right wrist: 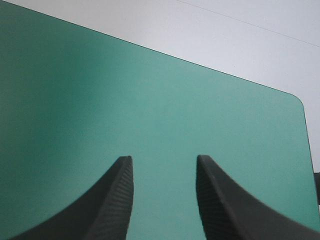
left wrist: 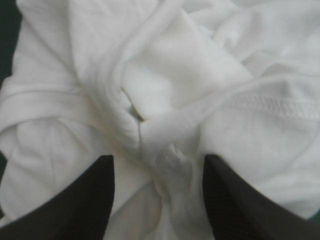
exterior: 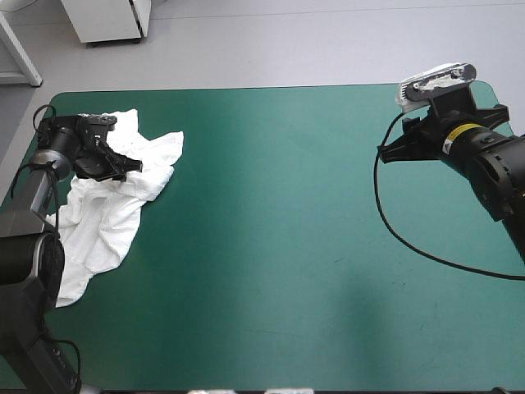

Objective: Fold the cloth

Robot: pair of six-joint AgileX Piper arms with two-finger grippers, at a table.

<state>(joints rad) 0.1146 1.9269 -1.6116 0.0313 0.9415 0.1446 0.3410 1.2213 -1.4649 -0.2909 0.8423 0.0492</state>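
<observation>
Upper left of the frame: the T-shirt (exterior: 98, 230) lies in a crumpled white heap by the desk's (exterior: 287, 230) left edge. It looks like a soft, light knit, limp and all twisted ridges. The left gripper (exterior: 113, 164) sits over it, black fingers spread, a rolled fold between them. The stitched hem (left wrist: 275, 105) just beside looks the surer hold. Far right, the right gripper (exterior: 399, 149) hangs spread above bare teal-green cover.
</observation>
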